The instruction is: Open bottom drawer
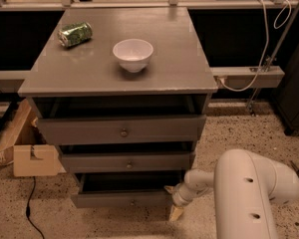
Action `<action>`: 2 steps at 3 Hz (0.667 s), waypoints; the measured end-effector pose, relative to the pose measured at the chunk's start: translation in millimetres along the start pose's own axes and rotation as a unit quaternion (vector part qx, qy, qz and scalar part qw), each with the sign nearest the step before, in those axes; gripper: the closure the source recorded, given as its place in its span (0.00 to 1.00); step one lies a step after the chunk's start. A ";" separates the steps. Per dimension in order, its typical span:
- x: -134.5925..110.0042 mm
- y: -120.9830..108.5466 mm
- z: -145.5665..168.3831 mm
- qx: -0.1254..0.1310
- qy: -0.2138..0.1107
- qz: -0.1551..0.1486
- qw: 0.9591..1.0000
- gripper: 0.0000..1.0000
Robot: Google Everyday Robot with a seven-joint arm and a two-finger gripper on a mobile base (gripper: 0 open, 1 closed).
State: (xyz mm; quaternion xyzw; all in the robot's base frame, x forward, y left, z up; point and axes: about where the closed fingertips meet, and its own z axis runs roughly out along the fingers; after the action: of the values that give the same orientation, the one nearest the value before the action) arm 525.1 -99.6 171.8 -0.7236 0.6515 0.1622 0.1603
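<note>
The bottom drawer (122, 199) is the lowest and narrowest grey front of the cabinet, with a small round knob (133, 202). It stands pulled out a little, with its dark inside (132, 181) showing above the front. My gripper (173, 203) is low at the drawer's right end, beside its front corner, at the end of my white arm (249, 198). One pale fingertip (175, 212) points down toward the floor.
The middle drawer (127, 162) and top drawer (122, 129) also stand slightly out. A white bowl (133, 54) and a green can (75, 34) sit on the cabinet top (179, 63). A cardboard box (32, 159) lies on the floor at the left.
</note>
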 end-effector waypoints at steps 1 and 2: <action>4.9 13.7 -3.9 -0.014 -0.002 0.016 1.000 0.41; 7.0 22.9 -9.1 -0.020 -0.002 0.026 0.999 0.72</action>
State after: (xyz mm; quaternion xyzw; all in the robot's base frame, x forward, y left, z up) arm 503.2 -112.2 176.3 -0.7091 0.6663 0.1806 0.1432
